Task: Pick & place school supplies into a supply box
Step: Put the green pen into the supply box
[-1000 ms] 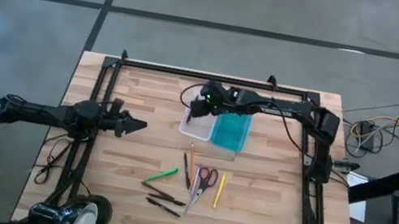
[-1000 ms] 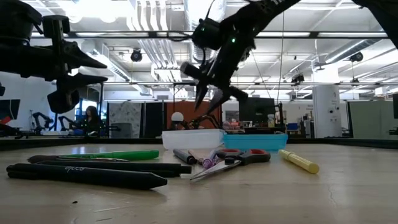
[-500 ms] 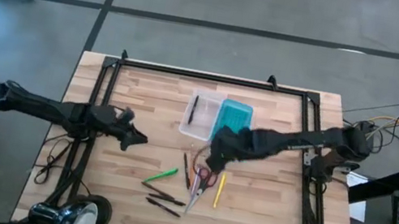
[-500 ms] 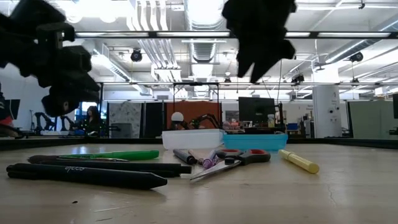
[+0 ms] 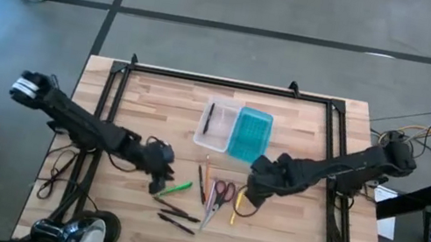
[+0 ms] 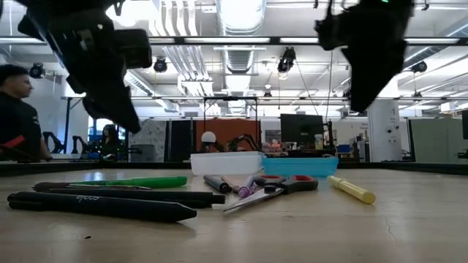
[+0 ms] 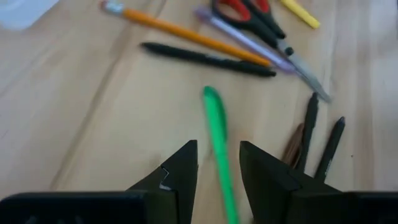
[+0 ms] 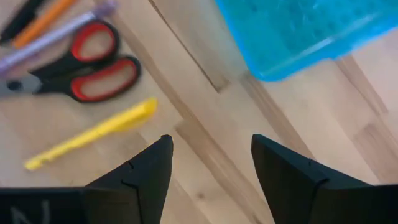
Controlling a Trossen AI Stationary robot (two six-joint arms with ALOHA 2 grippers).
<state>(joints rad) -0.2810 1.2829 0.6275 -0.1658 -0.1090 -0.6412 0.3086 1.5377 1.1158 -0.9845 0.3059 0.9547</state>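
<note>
Wooden table [image 5: 148, 100] is bearing the supply box [image 5: 234, 131]; left gripper [image 7: 215, 167], fingers apart, is descending toward the green marker [image 7: 218, 146], while right gripper [image 8: 210, 163], spread, is hovering beside the yellow pencil [image 8: 93, 133]

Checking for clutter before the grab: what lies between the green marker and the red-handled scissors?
In the high view, a dark pen and an orange pencil lie between the green marker and red-handled scissors.

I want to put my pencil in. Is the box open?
Open: the supply box shows one dark pen inside, its teal lid flat alongside.
</note>
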